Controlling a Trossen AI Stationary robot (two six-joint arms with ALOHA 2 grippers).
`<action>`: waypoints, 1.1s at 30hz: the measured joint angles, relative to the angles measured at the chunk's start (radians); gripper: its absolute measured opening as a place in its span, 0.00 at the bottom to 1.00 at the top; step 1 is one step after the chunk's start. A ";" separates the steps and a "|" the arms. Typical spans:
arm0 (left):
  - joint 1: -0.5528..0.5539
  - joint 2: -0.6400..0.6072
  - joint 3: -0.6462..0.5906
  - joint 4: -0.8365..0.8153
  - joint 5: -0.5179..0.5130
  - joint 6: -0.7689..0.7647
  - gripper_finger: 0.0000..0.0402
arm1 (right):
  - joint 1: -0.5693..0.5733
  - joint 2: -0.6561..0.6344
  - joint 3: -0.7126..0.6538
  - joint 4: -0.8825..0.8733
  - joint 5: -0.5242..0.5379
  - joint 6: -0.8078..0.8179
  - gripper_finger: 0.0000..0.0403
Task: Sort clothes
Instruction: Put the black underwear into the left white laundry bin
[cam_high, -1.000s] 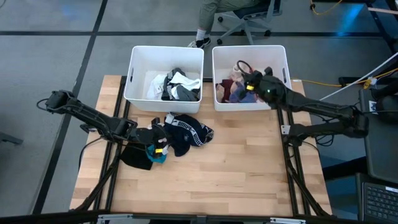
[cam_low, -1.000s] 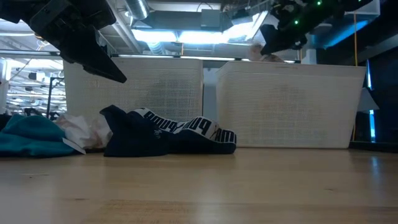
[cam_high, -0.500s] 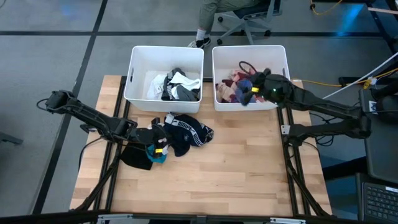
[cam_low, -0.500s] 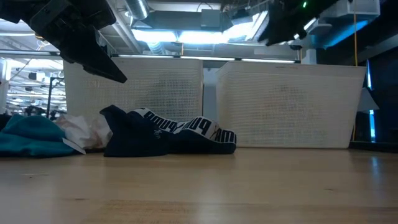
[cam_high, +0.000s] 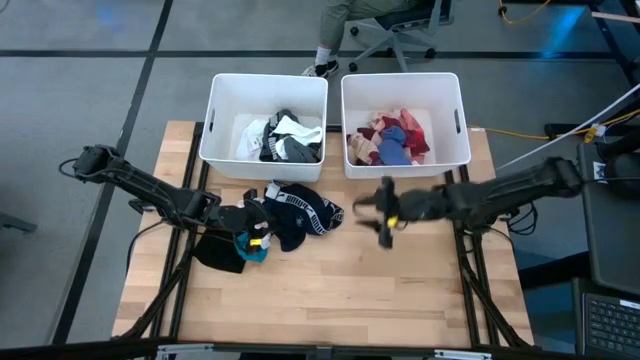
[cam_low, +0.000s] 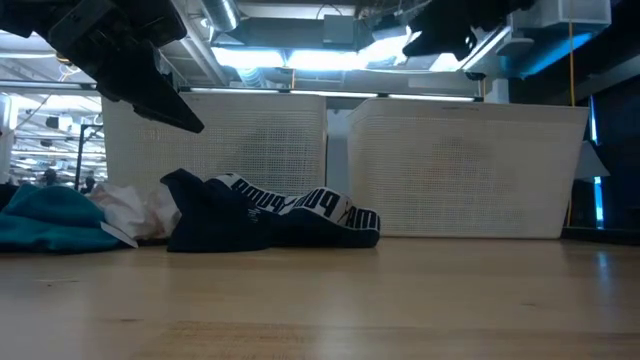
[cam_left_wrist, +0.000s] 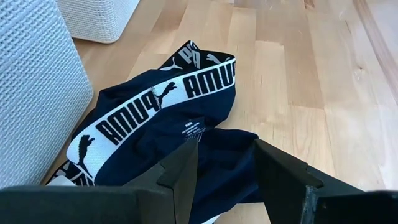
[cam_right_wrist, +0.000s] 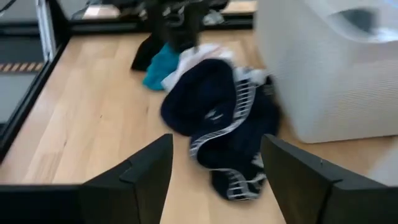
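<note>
Wooden slat table (cam_high: 330, 290) with 2 white rectangular plastic bins at the far edge: left bin (cam_high: 222, 90) has white, grey and black pieces, right bin (cam_high: 448, 92) has red, pink and blue ones

We see the unsorted pile just in front of the left bin: navy garment with white lettered band (cam_high: 305, 209), a teal piece (cam_high: 252, 252), a black piece (cam_high: 218, 253), something white (cam_low: 135, 210) between them

Left gripper (cam_high: 252, 222) hangs over the pile, fingers apart, nothing between them; its wrist camera looks at a slant on the navy garment

Right gripper (cam_high: 384, 213) is over bare table in front of the right bin, pointed at the pile, fingers apart and empty

Risks as we judge them:
- both grippers aim at the same small pile, so the arms could clash if both go in
- the navy garment lies partly over its neighbours; a deep pinch may lift 2 pieces at once and put 1 in the wrong bin
- the pile is close to the left bin wall, so a low approach could shove the bin
</note>
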 joint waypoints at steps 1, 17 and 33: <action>0.000 0.000 0.000 0.000 0.000 0.000 0.36 | 0.029 0.026 -0.020 0.039 0.017 0.002 0.60; -0.067 0.000 0.007 -0.267 0.162 -0.171 0.36 | 0.229 0.577 -0.183 0.696 0.147 0.135 0.60; -0.165 0.000 -0.010 -0.465 0.190 -0.420 0.36 | 0.200 0.725 -0.181 0.877 0.225 0.105 0.60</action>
